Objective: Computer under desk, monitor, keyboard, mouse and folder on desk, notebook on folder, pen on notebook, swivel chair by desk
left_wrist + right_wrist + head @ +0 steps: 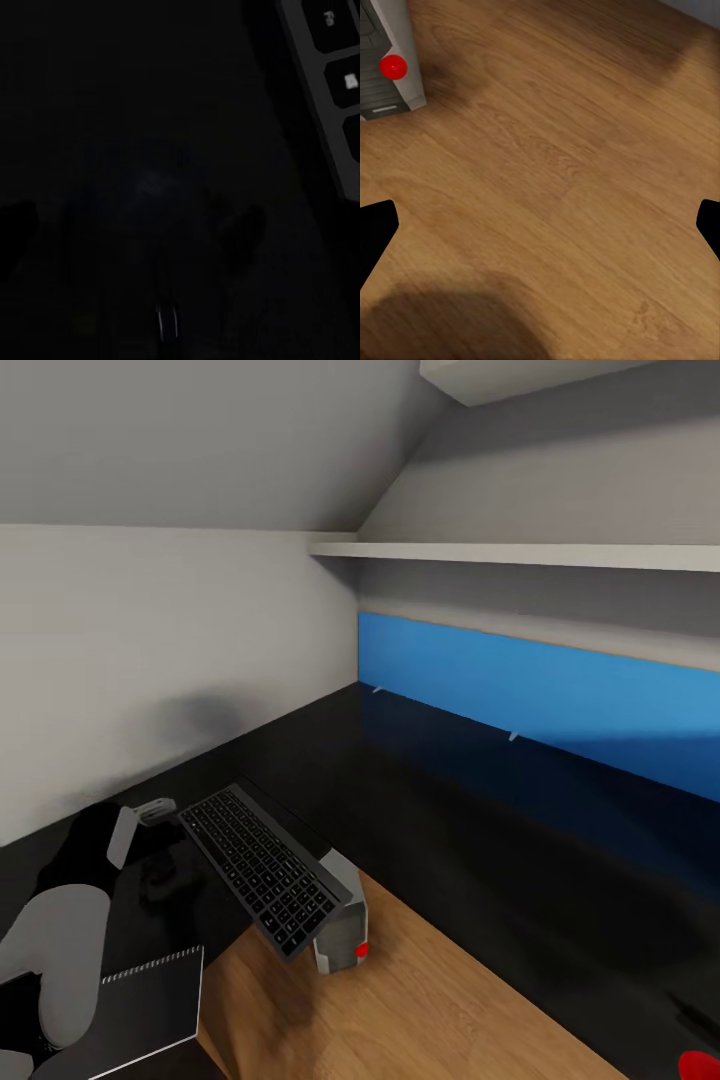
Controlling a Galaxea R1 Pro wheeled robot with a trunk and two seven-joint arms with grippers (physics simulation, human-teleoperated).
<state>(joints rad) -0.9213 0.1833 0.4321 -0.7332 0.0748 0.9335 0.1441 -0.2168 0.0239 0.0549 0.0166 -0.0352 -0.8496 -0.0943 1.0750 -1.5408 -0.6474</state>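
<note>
A head camera looks down over a desk [470, 800] with a glossy black top and a bright blue back panel, set under a sloped grey ceiling. The keyboard [262, 868], slim with dark grey keys and a silvery rim, lies at the near left of the desk, partly past its front edge, with its near end over a pale grey computer [340, 920] tower on the wooden floor [430, 1000] below. The keyboard's long axis runs diagonally, from the far left toward the near right. It looks light, stiff and thin, so a pinch across its narrow width at one long edge, near the middle, would probably balance it best; its smooth rim may be slippery. The left gripper [155, 815] sits just left of the keyboard's far end; its wrist camera is almost wholly dark, so whether its fingers are apart or together cannot be told. In the right wrist camera, the right gripper [540, 225] has its fingers wide apart, holding nothing, above the floor near the computer. A spiral-bound notebook [150, 1000] lies at the near left.
</note>
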